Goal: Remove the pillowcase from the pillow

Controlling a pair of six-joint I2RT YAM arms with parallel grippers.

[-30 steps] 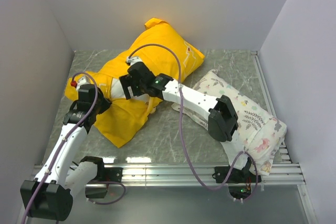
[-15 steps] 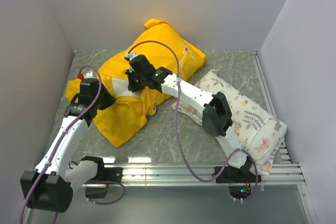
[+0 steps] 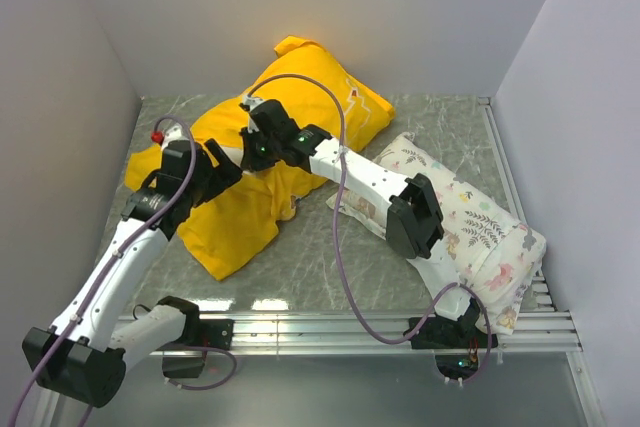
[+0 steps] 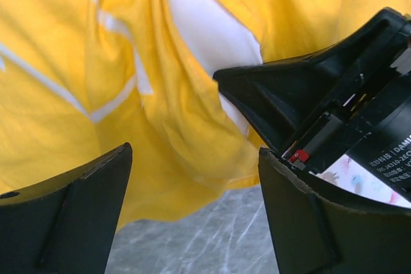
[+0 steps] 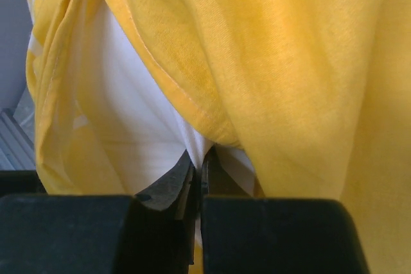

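Note:
The yellow pillowcase [image 3: 260, 202] lies across the left and middle of the table, with the plain white pillow [image 5: 128, 113] showing through its open mouth. My right gripper [image 3: 250, 154] reaches into that mouth and is shut on a fold of the white pillow fabric [image 5: 200, 158], just under the yellow hem [image 5: 186, 104]. My left gripper [image 3: 224, 169] hovers beside it over the pillowcase, jaws open and nothing between them [image 4: 194, 153]. The left wrist view shows the yellow cloth [image 4: 180, 126], a strip of white pillow [image 4: 209, 36] and the right gripper's black body [image 4: 321, 107].
A white pillow printed with pastel figures [image 3: 470, 227] lies at the right, under the right arm's elbow. Grey walls close in the left, back and right sides. A metal rail [image 3: 320, 327] runs along the near edge. Marble tabletop [image 4: 192, 235] shows below the left jaws.
The right gripper moved into the pillowcase mouth and shut on the white pillow. The left gripper let go of the yellow cloth, opened, and shifted right toward the right gripper.

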